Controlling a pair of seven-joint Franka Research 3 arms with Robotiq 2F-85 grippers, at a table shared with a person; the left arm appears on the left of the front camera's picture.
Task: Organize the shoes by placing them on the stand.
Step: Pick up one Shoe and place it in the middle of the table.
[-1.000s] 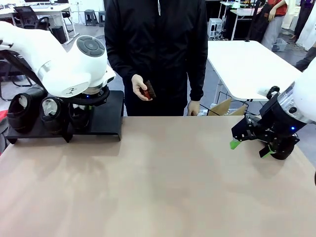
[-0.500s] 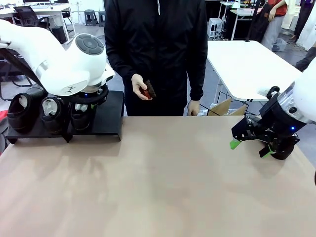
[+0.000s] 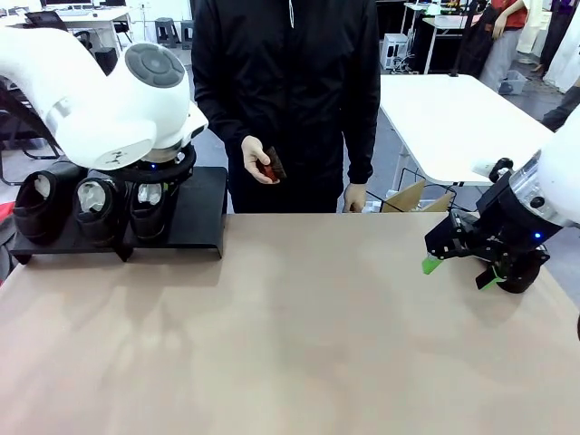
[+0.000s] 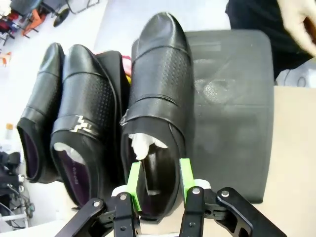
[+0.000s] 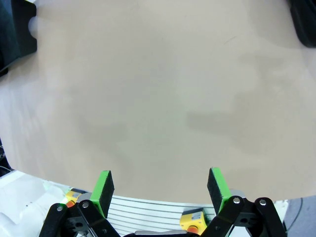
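The left hand hangs over the stand, its green pads parted with a gap on each side of the heel rim of the third shoe; one pad sits inside the opening by the paper stuffing, the other at the outer wall, and the hand has hold of nothing that can be made out. Beyond the fingertips that shoe's toe points away, past the stand's far edge. To one side of the hand two more shoes lie close together, touching the third; to the other side a bare stretch of stand runs to its outer edge, then tan desk. The right hand is wide open and empty, raised over the desk near its right edge, with open desk ahead of its pads. A person's hand holds a small dark object beyond the far edge.
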